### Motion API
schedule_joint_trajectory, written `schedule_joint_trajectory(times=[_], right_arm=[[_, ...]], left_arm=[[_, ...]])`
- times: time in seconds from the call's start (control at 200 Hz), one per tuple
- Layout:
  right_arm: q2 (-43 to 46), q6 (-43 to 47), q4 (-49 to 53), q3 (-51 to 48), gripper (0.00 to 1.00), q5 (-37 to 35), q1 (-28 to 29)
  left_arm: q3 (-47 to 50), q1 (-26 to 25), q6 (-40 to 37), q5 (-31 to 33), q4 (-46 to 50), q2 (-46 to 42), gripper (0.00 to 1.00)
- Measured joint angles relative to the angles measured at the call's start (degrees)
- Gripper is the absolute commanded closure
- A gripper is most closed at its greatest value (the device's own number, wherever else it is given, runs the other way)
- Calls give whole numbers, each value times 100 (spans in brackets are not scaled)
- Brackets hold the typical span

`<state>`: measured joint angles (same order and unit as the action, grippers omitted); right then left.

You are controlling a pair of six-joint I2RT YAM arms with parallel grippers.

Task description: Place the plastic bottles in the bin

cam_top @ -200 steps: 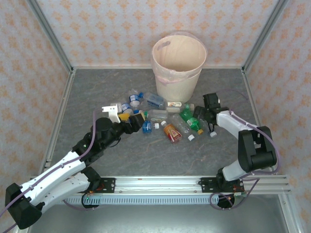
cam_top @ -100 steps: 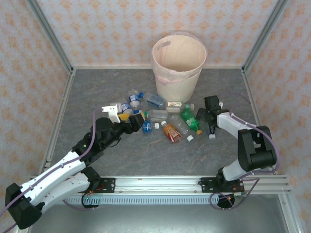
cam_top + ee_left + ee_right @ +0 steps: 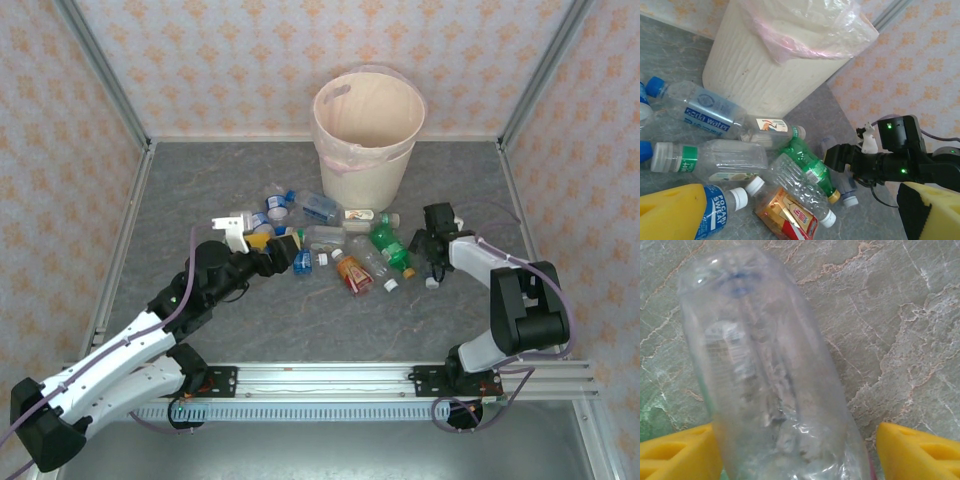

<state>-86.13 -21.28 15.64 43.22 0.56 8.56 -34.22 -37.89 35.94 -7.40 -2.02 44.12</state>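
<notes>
Several plastic bottles (image 3: 335, 245) lie in a heap in front of the bin (image 3: 367, 165), a tall cream bucket with a pink liner. Among them are a green bottle (image 3: 810, 167), an orange-red one (image 3: 787, 215) and a clear one with a blue label (image 3: 702, 107). My left gripper (image 3: 285, 250) hovers open at the heap's left edge, and its yellow fingers (image 3: 670, 215) flank the bottles. My right gripper (image 3: 432, 262) is down over a clear bottle (image 3: 770, 380) at the heap's right. That bottle lies between its fingers (image 3: 675, 457), with a small gap on the right side.
The bin (image 3: 755, 75) stands at the back middle of the grey mat, just behind the heap. Patterned walls with metal posts (image 3: 105, 85) close in the sides and back. A rail (image 3: 330, 378) runs along the near edge.
My right gripper has slid a little toward me and its fingers have narrowed around the clear bottle. The left arm has stayed put.
</notes>
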Motion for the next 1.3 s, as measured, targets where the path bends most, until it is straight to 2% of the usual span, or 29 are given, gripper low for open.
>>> schedule_joint_trajectory(times=[0.34, 0.636, 0.886, 1.046, 1.301], right_arm=[[-2, -11, -28, -4, 27, 238, -15], [-2, -13, -155, -48, 41, 387, -15], [42, -15, -323, -177, 44, 391, -15], [319, -28, -356, -407, 45, 378, -15], [1075, -61, -125, -518, 46, 299, -15]], left_arm=[[-57, -96, 2, -402, 11, 22, 1], [-319, -254, 2, -393, 463, -35, 1], [-601, -302, 20, -164, 962, -398, 1], [-918, -302, 17, -57, 1342, -505, 1], [-1003, -302, 17, 103, 1438, -638, 1]])
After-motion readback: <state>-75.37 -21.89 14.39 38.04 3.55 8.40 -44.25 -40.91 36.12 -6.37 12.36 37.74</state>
